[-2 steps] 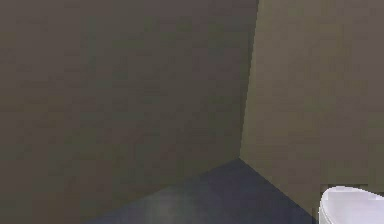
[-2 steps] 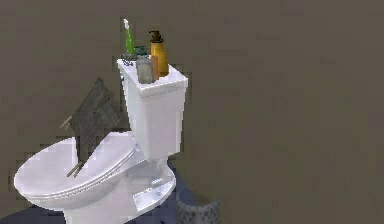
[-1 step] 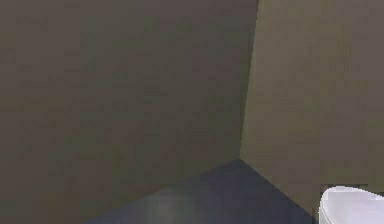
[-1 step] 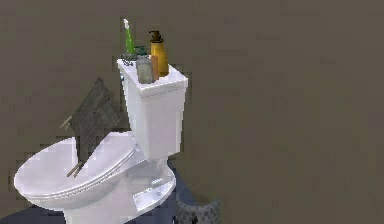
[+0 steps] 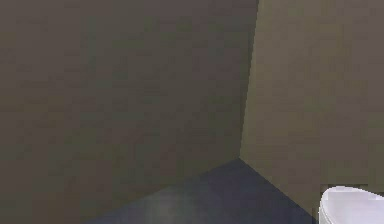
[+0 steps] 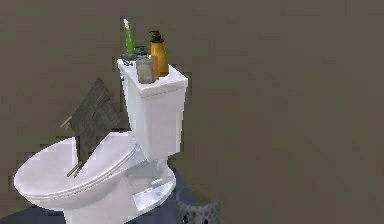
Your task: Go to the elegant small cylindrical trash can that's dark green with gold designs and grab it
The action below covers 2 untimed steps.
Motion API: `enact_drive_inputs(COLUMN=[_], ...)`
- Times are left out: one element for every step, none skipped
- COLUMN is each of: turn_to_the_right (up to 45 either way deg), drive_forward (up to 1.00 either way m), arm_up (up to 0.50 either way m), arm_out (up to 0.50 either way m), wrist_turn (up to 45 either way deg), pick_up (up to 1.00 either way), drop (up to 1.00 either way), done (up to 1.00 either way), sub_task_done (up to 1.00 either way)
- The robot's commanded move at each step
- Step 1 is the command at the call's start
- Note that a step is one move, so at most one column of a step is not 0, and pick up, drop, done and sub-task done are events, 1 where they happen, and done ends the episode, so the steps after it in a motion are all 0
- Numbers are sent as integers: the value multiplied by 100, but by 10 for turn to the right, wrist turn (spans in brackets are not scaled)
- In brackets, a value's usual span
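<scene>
A small dark round container (image 6: pixel 197 211) with a pale patterned band stands on the floor at the arm side view's bottom edge, just right of the toilet's base. Its lower part is cut off by the picture's edge. Its colour reads as dark grey-green, and I cannot make out gold designs.
A white toilet (image 6: pixel 110 165) stands against the brown wall, and its bowl shows again at the forward view's bottom right (image 5: pixel 352 205). On the tank stand an orange bottle (image 6: pixel 158 53), a green item (image 6: pixel 129 40) and a grey item (image 6: pixel 144 68). A grey patterned sheet (image 6: pixel 95 115) leans beside the tank. Two walls meet at a corner (image 5: pixel 243 110) above dark floor (image 5: pixel 215 195).
</scene>
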Motion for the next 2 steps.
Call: enact_drive_inputs(turn_to_the_right=[0,0], drive_forward=[0,0], arm_up=[-30,0], arm_out=[0,0], wrist_turn=[0,0], pick_up=[0,100], drop=[0,0], done=[0,0], sub_task_done=[0,0])
